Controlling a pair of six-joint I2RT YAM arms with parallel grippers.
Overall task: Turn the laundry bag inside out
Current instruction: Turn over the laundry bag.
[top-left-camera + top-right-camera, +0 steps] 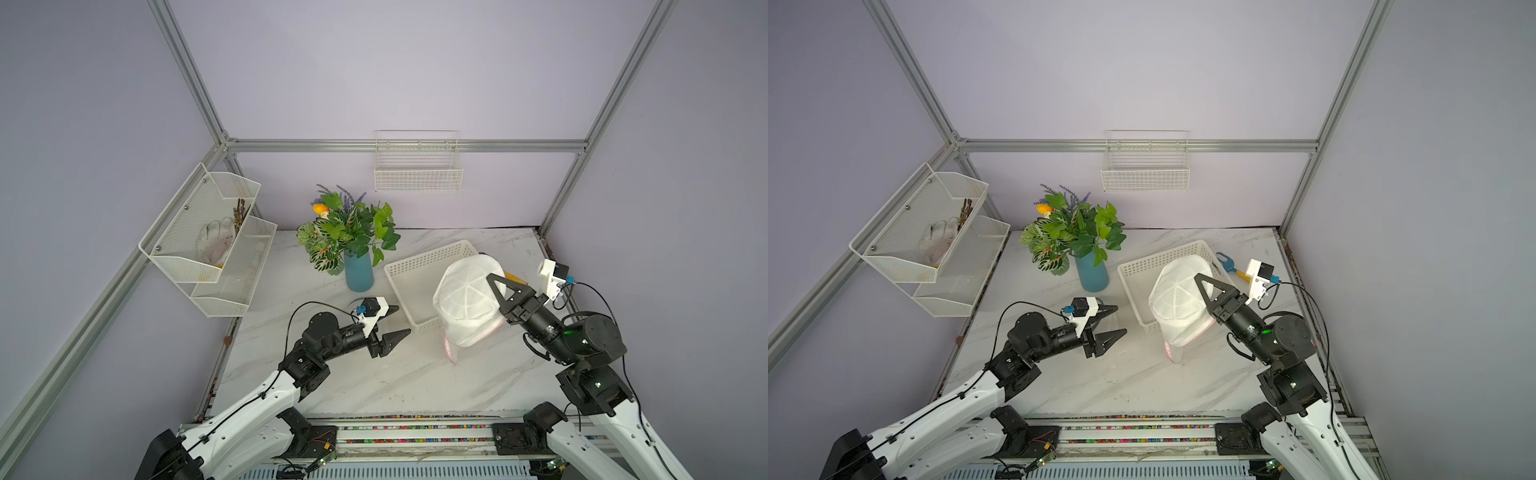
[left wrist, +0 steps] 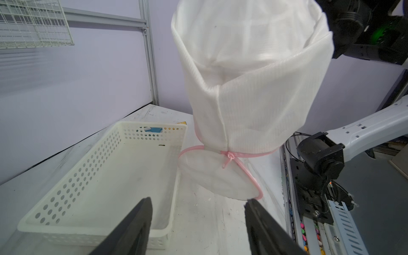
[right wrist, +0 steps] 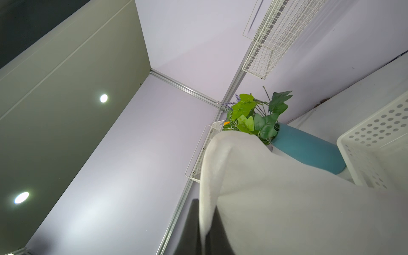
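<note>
While the laundry bag [image 1: 467,303] hangs in the air from the right gripper [image 1: 494,280] — fingers pressed together on a fold of its white mesh — it is held above the right side of the white basket [image 1: 424,257], towards the right edge of the tabletop [image 1: 374,374]. The left gripper [image 1: 402,320] hovers near the tabletop's middle, just beside the basket. Its fingers [image 2: 132,225] are apart and empty, aimed at the bag's lower end. There a pink-trimmed flap [image 2: 218,174] dangles below the knotted pink cord, high over the tabletop and well above the basket.

Hazards, as I judge them:
(a) The mesh is thin and slack, so a sharp pull from my left arm could slide it out of the right pinch and drop the bag.
(b) Closing on the flap alone would tug the flap, not the bag's wall, and nothing would invert.
(c) If lowered, the flap could catch the basket's rim and drag the basket along.
(d) A wide left swing could topple the blue vase [image 1: 358,270] standing towards the back edge.
</note>
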